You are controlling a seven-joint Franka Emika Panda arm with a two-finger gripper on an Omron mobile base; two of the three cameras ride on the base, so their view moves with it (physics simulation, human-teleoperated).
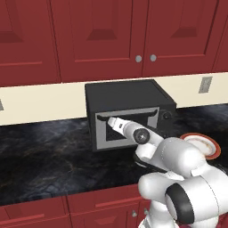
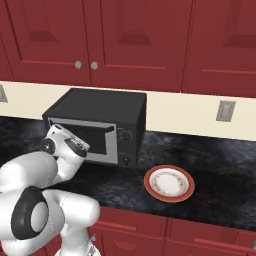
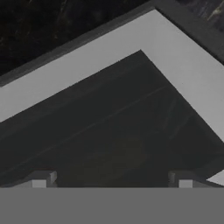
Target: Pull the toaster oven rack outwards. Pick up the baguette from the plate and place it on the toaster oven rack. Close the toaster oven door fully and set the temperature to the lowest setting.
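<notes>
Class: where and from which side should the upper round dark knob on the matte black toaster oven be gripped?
Grip the upper round dark knob by its rim, jaws on opposite sides, coming straight from the front: it is a disc facing forward on the upright right-hand control panel of the matte black toaster oven.

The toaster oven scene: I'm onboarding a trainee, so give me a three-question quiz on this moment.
1. True or false: the round white plate with the orange-red rim carries the baguette.
2. The grey toaster oven door with dark window is: A) shut or nearly so, B) flat open, C) removed.
3. Fill in: the boxy matte black toaster oven has two round dark knobs on its ____ side, seen from the front.

Key: 1 false, the plate shows nothing but its pattern; 2 A; 3 right.
</notes>
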